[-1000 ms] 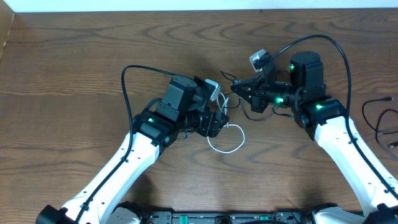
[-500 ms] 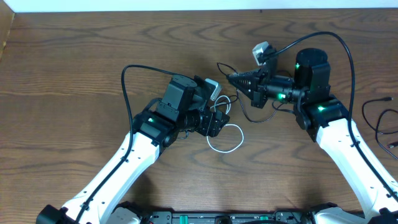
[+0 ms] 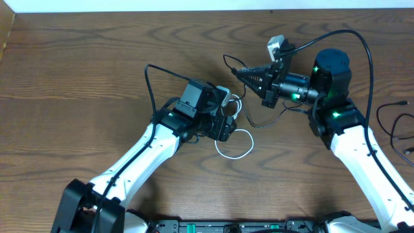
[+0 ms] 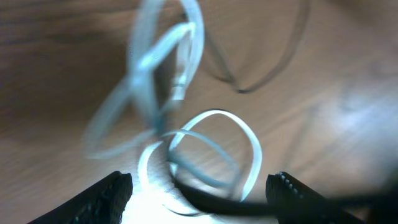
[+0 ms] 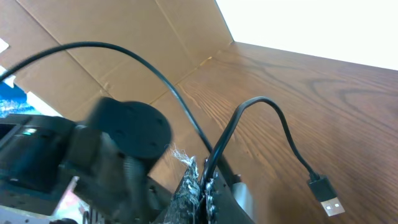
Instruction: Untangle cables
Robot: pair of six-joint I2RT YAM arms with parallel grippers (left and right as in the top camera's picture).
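Observation:
The white cable (image 3: pixel 249 144) lies in a loop on the wooden table just below my left gripper (image 3: pixel 228 123). In the left wrist view its blurred loops (image 4: pixel 254 140) rise between my left gripper's (image 4: pixel 202 190) wide-open fingers, and a dark cord crosses low between them. My right gripper (image 3: pixel 238 73) is shut on the black cable (image 3: pixel 258 124) and holds it raised above the table. In the right wrist view the black cable (image 5: pixel 261 102) arcs out of the closed right gripper (image 5: pixel 204 180) and ends in a hanging USB plug (image 5: pixel 326 196).
Another thin black cord (image 3: pixel 394 123) lies at the table's right edge. A cardboard box (image 3: pixel 5 32) stands at the far left edge and also shows in the right wrist view (image 5: pixel 124 31). The thick arm wires arch over both wrists.
My right gripper has moved up with the black cable in it. My left gripper has moved a little lower over the white loop.

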